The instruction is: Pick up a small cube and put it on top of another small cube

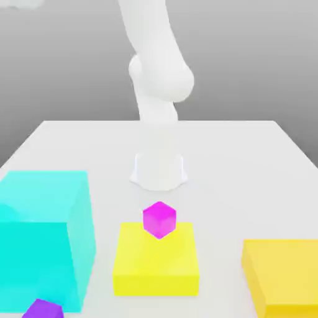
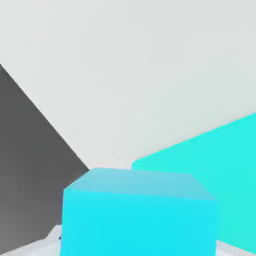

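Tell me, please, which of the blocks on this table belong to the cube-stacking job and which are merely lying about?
Job:
- magenta small cube, sitting on the flat yellow block
- purple small cube, at the near edge beside the big cyan cube

Lying about:
- flat yellow block
- big cyan cube
- second yellow block, on the exterior view's right

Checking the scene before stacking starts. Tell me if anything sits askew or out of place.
The magenta cube stands out: it rests on the back edge of the flat yellow block, turned corner-forward rather than square to it. The purple cube also sits rotated, beside the large cyan block.
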You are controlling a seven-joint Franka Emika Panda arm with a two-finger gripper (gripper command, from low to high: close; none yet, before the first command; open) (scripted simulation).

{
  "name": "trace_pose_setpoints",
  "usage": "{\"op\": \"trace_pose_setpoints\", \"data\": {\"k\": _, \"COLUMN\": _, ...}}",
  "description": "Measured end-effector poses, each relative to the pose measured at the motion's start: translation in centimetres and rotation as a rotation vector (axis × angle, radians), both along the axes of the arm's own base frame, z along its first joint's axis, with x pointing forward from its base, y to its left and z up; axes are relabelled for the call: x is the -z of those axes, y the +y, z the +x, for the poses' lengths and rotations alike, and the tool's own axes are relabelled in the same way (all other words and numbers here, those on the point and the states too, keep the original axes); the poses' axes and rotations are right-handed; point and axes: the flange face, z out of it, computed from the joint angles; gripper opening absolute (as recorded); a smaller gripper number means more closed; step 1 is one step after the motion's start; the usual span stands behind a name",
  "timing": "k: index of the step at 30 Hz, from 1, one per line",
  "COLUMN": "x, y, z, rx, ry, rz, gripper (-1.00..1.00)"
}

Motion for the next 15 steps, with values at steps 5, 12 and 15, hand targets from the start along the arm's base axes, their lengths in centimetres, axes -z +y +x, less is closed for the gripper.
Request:
{"op": "trace_pose_setpoints", "data": {"k": 5, "x": -3.0, "y": 1.7, "z": 5.1, "rx": -0.178, "ry": -0.227, "rz": -0.023, "gripper": -1.0}}
{"op": "trace_pose_setpoints", "data": {"k": 12, "x": -3.2, "y": 16.2, "z": 14.2, "rx": -0.513, "ry": -0.299, "rz": 0.061, "gripper": -1.0}}
{"op": "trace_pose_setpoints", "data": {"k": 15, "x": -2.1, "y": 23.7, "z": 16.4, "rx": -0.648, "ry": -0.215, "rz": 0.1, "gripper": -1.0}}
